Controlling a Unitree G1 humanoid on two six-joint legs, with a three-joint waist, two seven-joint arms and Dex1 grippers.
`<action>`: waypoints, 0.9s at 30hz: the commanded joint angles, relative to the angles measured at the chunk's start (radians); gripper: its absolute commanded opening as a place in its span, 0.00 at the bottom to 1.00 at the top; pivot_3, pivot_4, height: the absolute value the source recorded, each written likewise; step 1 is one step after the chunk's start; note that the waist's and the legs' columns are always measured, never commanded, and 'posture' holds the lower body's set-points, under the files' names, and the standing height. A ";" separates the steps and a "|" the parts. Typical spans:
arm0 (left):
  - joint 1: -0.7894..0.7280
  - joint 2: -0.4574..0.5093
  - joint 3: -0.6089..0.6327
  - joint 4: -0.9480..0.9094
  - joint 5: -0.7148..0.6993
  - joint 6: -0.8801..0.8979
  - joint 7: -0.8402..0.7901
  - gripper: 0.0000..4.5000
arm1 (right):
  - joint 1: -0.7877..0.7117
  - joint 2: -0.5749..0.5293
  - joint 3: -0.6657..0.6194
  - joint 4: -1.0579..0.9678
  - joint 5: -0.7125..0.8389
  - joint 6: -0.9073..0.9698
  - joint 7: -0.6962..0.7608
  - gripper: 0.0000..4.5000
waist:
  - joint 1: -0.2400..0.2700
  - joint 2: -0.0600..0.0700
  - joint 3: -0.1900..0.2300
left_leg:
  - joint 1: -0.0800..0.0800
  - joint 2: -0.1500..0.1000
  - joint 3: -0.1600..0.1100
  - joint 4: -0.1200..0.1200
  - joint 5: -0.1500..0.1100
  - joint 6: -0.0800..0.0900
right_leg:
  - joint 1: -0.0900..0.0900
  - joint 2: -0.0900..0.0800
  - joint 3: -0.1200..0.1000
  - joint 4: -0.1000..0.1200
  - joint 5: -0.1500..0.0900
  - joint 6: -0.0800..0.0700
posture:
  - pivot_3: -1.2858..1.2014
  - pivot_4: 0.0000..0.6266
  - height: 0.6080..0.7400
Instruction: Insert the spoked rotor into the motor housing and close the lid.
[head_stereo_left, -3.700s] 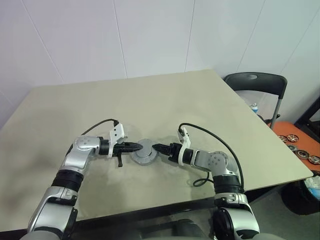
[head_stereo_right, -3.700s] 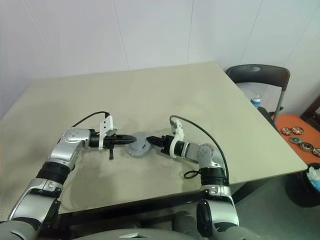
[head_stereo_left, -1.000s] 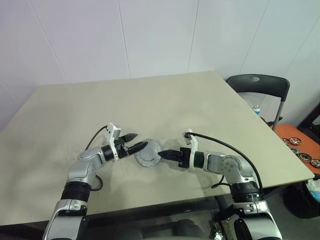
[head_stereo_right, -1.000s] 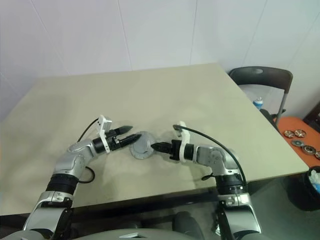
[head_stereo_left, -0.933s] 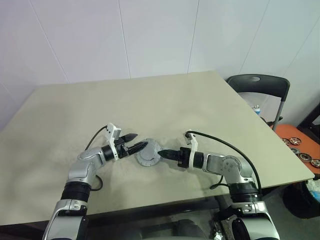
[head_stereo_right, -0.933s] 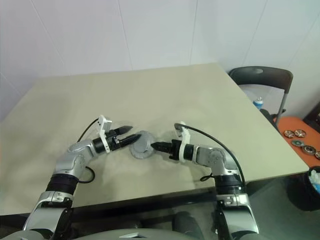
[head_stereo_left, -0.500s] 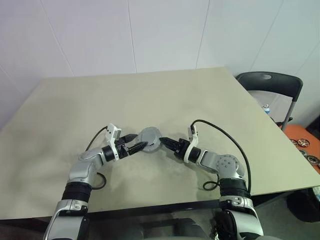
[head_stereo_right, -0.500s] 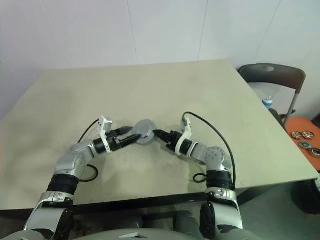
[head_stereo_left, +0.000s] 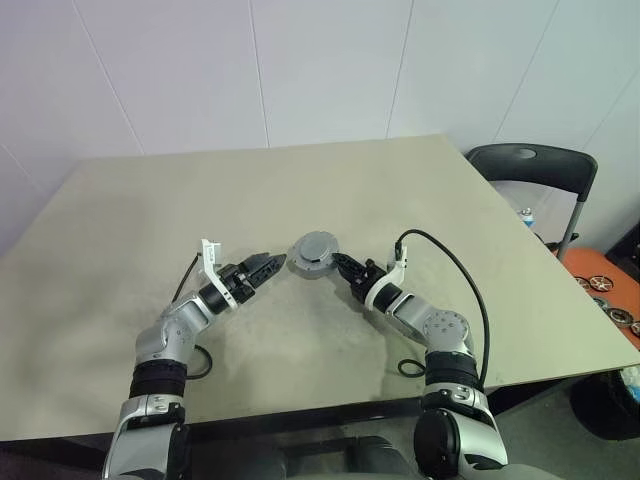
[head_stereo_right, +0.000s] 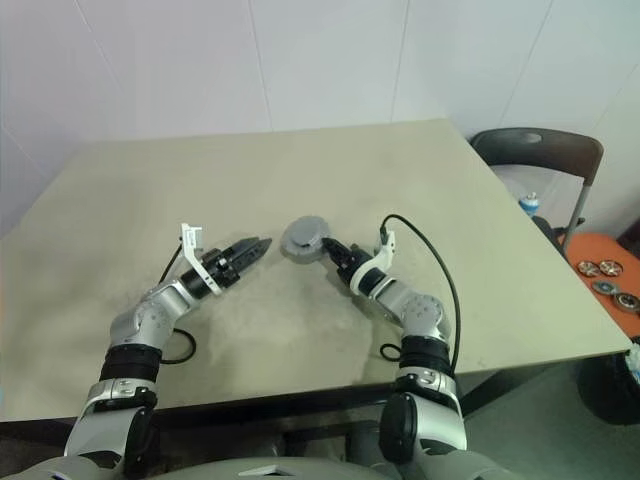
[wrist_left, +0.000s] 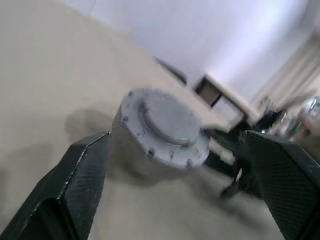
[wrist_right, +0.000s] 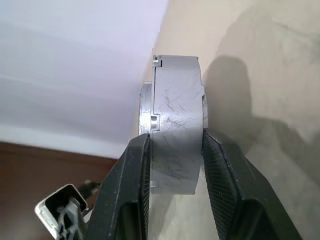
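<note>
Your right gripper (wrist_right: 172, 150) clamps the closed grey motor housing (head_stereo_left: 315, 251), its bolted lid (wrist_left: 167, 119) on; your left gripper (head_stereo_left: 270, 264), at its nine o'clock, is spread wide.

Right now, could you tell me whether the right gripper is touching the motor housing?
Touching. In the right wrist view, both fingers of the right gripper press against opposite faces of the motor housing.

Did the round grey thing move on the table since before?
Yes. The round grey motor, pinched by the right hand, has slid away from the table's near edge toward the wall, and it is now apart from the left hand.
</note>
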 joint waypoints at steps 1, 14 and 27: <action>-0.037 -0.036 0.083 0.017 -0.116 0.108 0.062 1.00 | -0.051 0.034 0.005 -0.014 0.055 -0.027 0.019 0.27 | 0.001 0.000 0.000 | 0.000 0.000 0.000 0.000 0.000 0.000 | 0.000 0.000 0.000 0.000 0.000 0.000 | 0.52 0.00 1.00; -0.026 -0.162 0.148 0.045 -0.207 0.264 0.203 1.00 | -0.037 0.050 0.014 -0.022 0.081 -0.021 0.036 0.27 | 0.001 0.000 0.000 | -0.001 0.000 0.000 0.008 0.000 0.000 | 0.001 0.001 0.000 0.002 0.002 0.000 | 0.52 0.00 1.00; -0.146 -0.215 0.178 0.270 -0.171 0.167 0.190 1.00 | -0.029 0.054 0.044 -0.015 0.086 -0.001 0.048 0.27 | 0.003 0.000 0.000 | -0.001 0.000 0.000 0.010 0.000 0.000 | 0.002 0.001 0.000 0.002 0.002 0.000 | 0.52 0.00 1.00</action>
